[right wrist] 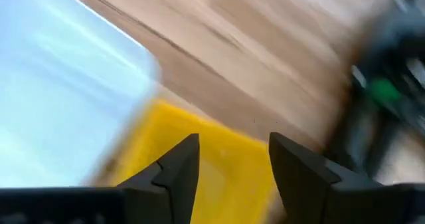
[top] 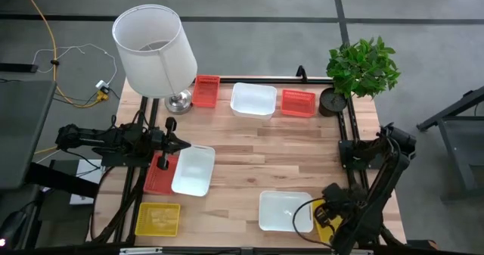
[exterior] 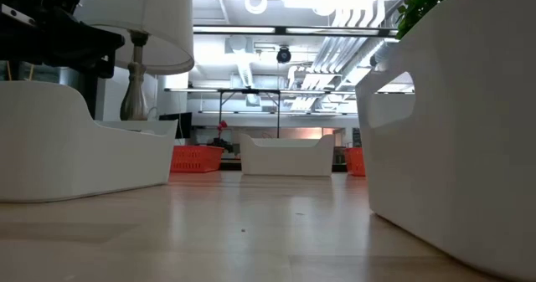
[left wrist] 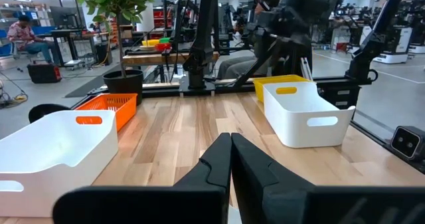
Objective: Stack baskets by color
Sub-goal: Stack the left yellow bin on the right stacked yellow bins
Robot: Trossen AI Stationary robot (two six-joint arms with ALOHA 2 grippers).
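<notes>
Your right gripper (right wrist: 232, 161) sits at the table's (top: 302, 157) near right corner, just over a yellow basket (right wrist: 219, 171) that lies beside the near white basket (top: 283, 210). Its fingers (right wrist: 176, 167) stand apart with nothing between them, so it is released. From above, the arm covers most of that yellow basket (top: 324, 213); only a sliver shows, and the wrist picture is smeared, so you cannot tell whether the fingers touch it.

Your left gripper (left wrist: 230, 161) is clenched, fingers pressed together on nothing, and it hangs at the left edge above the red basket (top: 157, 175) and the white basket (top: 193, 169) that overlaps it. That white one is not inside the red one; it only overlaps its right edge.

The middle of the table is bare wood, and that is your widest open room. Along the far edge stand a lamp (top: 155, 51), a red basket (top: 206, 91), a white basket (top: 253, 100) and another red basket (top: 298, 102), with a potted plant (top: 361, 69) at the far right corner. A second yellow basket (top: 158, 219) lies at the near left corner.

Every basket you can see into looks empty. In the low view, two white baskets crowd the sides and hide much of the table.
</notes>
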